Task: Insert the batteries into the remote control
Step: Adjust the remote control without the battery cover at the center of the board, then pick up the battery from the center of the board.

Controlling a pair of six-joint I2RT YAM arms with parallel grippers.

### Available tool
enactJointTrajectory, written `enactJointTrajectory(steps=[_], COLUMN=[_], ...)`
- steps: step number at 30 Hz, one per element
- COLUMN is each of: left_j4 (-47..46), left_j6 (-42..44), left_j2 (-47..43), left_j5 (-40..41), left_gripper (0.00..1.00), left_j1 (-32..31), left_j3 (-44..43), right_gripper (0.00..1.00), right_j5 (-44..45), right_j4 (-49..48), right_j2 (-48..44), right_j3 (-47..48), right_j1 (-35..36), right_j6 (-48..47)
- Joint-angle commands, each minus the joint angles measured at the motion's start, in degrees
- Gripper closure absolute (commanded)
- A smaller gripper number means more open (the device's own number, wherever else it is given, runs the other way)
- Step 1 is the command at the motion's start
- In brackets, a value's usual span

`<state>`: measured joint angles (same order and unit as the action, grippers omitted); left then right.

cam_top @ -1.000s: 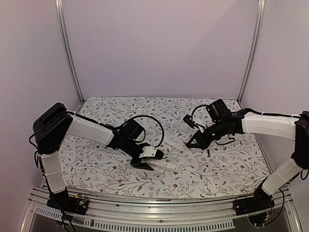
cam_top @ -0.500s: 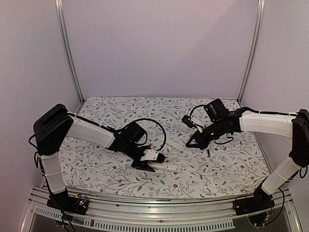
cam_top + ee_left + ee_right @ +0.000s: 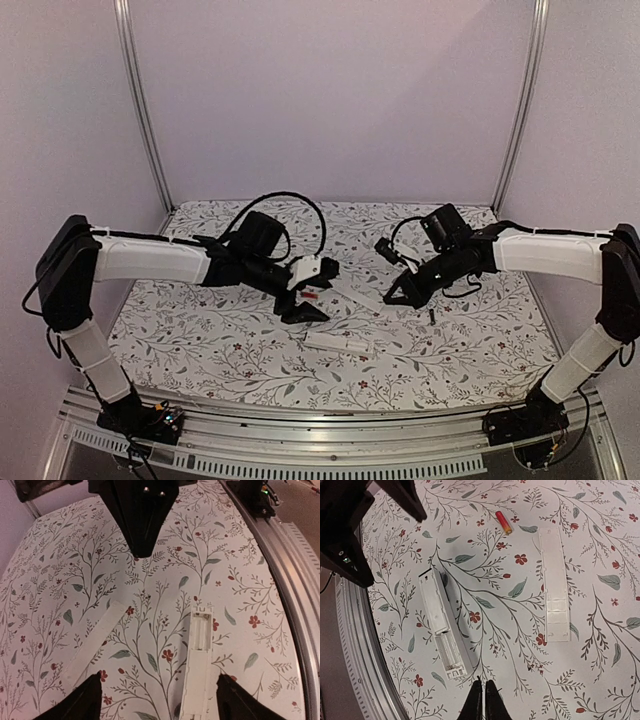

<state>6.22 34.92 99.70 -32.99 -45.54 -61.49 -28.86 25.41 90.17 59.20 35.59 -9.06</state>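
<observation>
The long white plastic remote control [image 3: 337,343] lies flat on the flowery table [image 3: 200,340], with its slot open. At its 11 o'clock the left gripper [image 3: 303,306] is wide apart and holds nothing. At 2 o'clock the right gripper [image 3: 390,299] is pinched together. A tiny red-orange battery [image 3: 503,522] lies near the thin white cover strip [image 3: 555,585].

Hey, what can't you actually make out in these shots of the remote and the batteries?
- Remote control: left wrist view, its near end is cut off by the bottom edge.
- Battery: only one shows, right wrist view; a dark speck in the top view is too small to identify.
- Right claw: right wrist view, only its shut tips show; the bottom edge cuts the rest.
</observation>
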Motion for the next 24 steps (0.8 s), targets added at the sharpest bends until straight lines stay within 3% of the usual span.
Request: enactJointTrajectory(steps=[1, 5, 9, 16, 24], left_j4=[-3.8, 2.5, 3.4, 15.7, 21.6], left_j6=[-4.0, 2.4, 10.5, 17.7, 19.6], left_j2=[-3.0, 2.6, 8.1, 20.3, 28.5], left_j5=[1.9, 8.4, 4.4, 0.9, 0.9], left_gripper=[0.16, 0.12, 0.10, 0.10, 0.12], left_j1=[4.4, 9.5, 13.6, 14.9, 14.4], left_j3=[2.2, -2.2, -6.6, -21.6, -29.5], right_gripper=[0.95, 0.80, 0.69, 0.64, 0.63], right_j5=[0.7, 2.3, 3.4, 4.1, 3.9], right_j4=[-1.7, -2.7, -3.8, -4.6, -4.6], right_j2=[0.3, -0.8, -2.0, -5.2, -6.0], right_j3=[0.5, -0.1, -1.0, -3.6, -4.0], right_j1=[-0.1, -0.2, -0.8, -1.3, -1.4], right_j6=[0.5, 0.8, 1.8, 2.5, 3.1])
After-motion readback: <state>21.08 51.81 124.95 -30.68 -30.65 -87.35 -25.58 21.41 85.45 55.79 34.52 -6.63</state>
